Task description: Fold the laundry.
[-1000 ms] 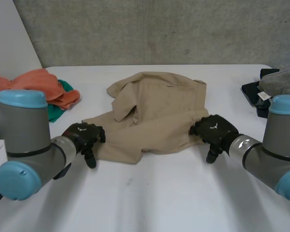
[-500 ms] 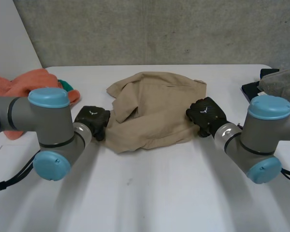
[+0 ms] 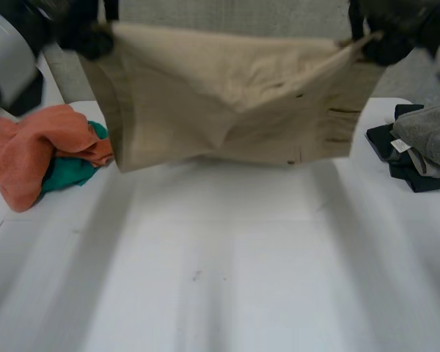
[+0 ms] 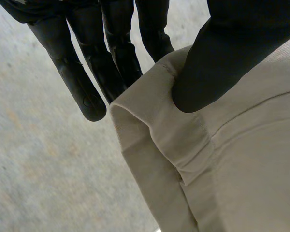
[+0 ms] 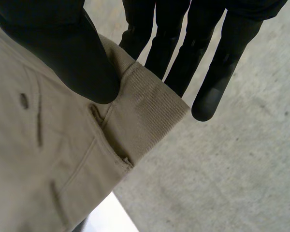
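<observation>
A plain khaki cotton garment (image 3: 227, 95), unpatterned but for a few darker brown buttonhole slits, spans the upper middle of the frame. At the left edge there is a crumpled orange cloth (image 3: 29, 147) and a teal-green cloth (image 3: 67, 173). At the right edge sit a soft grey towel (image 3: 429, 132) and dark navy fabric (image 3: 418, 178). The smooth table (image 3: 227, 257) is white.

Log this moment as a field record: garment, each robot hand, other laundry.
garment: beige garment hanging spread above the white table
left robot hand: pinching one top corner, thumb against fingers
right robot hand: pinching the other top corner, thumb against fingers
table's left: orange cloth over a green cloth
table's right: grey cloth on a dark cloth
</observation>
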Controlling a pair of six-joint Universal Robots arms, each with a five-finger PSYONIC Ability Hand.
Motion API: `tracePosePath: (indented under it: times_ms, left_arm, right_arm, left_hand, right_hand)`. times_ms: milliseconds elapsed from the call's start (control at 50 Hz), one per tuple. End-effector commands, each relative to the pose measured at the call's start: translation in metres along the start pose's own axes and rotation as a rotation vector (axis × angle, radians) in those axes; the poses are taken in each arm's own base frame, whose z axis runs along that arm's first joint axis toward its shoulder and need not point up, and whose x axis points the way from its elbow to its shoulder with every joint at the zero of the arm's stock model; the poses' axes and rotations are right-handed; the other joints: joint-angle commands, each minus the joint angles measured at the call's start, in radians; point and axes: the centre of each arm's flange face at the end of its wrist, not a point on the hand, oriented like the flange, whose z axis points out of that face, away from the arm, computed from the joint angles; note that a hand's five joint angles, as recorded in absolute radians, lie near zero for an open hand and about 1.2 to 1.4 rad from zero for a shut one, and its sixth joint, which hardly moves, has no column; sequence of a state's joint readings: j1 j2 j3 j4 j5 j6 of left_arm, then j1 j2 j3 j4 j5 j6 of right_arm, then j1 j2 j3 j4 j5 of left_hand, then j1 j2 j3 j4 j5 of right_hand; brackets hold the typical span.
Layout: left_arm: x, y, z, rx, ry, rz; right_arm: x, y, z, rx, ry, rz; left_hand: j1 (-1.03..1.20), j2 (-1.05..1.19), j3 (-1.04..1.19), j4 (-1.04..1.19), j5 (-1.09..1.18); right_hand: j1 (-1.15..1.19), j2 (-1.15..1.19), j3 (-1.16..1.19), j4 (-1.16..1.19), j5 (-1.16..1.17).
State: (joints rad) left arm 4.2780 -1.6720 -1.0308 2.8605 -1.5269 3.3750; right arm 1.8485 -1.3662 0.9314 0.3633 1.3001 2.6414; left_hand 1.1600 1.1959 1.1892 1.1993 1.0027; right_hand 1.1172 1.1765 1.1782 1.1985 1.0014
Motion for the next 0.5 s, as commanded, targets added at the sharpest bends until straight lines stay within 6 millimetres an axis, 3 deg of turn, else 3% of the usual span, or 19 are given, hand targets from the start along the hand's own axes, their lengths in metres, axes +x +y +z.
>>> tracePosePath:
  times_ms: [20,120,140,180,220,300,340,400,420,440,500]
  left_arm:
    - [-0.006,-0.004,0.006,-0.109,-0.005,0.002]
    - [0.002,0.052,0.035,-0.275,0.017,0.005]
    - [0.005,0.075,0.047,-0.313,0.021,0.009]
    - [0.007,0.101,0.062,-0.338,0.018,0.02]
    - [0.009,0.133,0.086,-0.324,0.011,0.042]
    - [0.0,0.156,0.131,-0.139,-0.053,0.074]
    - [-0.009,0.145,0.147,-0.011,-0.094,0.079]
    - [-0.028,0.101,0.168,0.291,-0.167,0.076]
    - [-0.033,0.086,0.169,0.37,-0.185,0.072]
    - [-0.043,0.057,0.169,0.515,-0.214,0.05]
    - [-0.058,0.011,0.159,0.742,-0.227,-0.011]
  right_arm:
    - [-0.007,-0.003,0.004,-0.085,-0.086,0.002]
    - [-0.032,0.046,0.027,-0.224,-0.164,0.005]
    - [-0.041,0.063,0.034,-0.264,-0.182,0.014]
    - [-0.051,0.08,0.042,-0.293,-0.191,0.022]
    - [-0.062,0.101,0.059,-0.297,-0.171,0.022]
    - [-0.071,0.118,0.09,-0.208,-0.055,0.016]
    - [-0.068,0.113,0.103,-0.129,0.013,0.012]
    - [-0.049,0.084,0.123,0.096,0.167,0.015]
    - [-0.042,0.074,0.127,0.162,0.211,0.021]
    - [-0.027,0.052,0.129,0.293,0.283,0.037]
    - [-0.006,0.014,0.123,0.513,0.368,0.082]
  left_hand:
    - [0.236,0.2,0.207,0.197,0.219]
    - [0.236,0.2,0.207,0.197,0.219]
    - [0.236,0.2,0.207,0.197,0.219]
    - [0.236,0.2,0.207,0.197,0.219]
    - [0.236,0.2,0.207,0.197,0.219]
    - [0.236,0.2,0.207,0.197,0.219]
    - [0.236,0.2,0.207,0.197,0.219]
    - [0.236,0.2,0.207,0.197,0.219]
    - [0.236,0.2,0.207,0.197,0.219]
    - [0.236,0.2,0.207,0.197,0.219]
    - [0.236,0.2,0.207,0.197,0.219]
  right_hand:
    - [0.279,0.22,0.218,0.198,0.22]
    - [0.279,0.22,0.218,0.198,0.22]
    - [0.279,0.22,0.218,0.198,0.22]
    - [0.279,0.22,0.218,0.198,0.22]
    - [0.279,0.22,0.218,0.198,0.22]
    - [0.279,0.22,0.218,0.198,0.22]
    - [0.279,0.22,0.218,0.198,0.22]
    - [0.279,0.22,0.218,0.198,0.22]
    - [0.279,0.22,0.218,0.198,0.22]
    - [0.279,0.22,0.218,0.198,0.22]
    - [0.279,0.22,0.218,0.198,0.22]
